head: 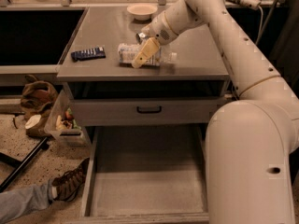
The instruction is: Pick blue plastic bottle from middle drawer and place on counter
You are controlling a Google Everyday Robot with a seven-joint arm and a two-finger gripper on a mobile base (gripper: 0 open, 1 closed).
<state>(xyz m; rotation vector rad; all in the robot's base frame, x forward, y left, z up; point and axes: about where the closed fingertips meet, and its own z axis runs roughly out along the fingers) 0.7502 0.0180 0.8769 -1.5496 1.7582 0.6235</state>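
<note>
Spread open at the bottle (125, 53), the fingers (142, 56) are hanging low over the table (100, 29), close to its front edge. The near finger is lying across the bottle's front, and the far one is hiding behind it. The bottle is lying on its side between the fingers, its white cap pointing out past them, and its body appears to be touching the tabletop.

The drawer (145, 185) is standing pulled out well below the fingers and nearer the camera, showing only a bare grey floor. The bottle is therefore out of it, and the lift and carry are looking finished. By this reading the task is sitting near its end. What is remaining is for the arm to be rising clear without rolling the bottle toward the edge.

A bowl (142, 10) is sitting beyond the fingers, near the table's back edge. A dark packet (88, 54) is lying off to one side of the fingers, well apart from the bottle. Neither is looking likely to get in the way of the arm rising.
</note>
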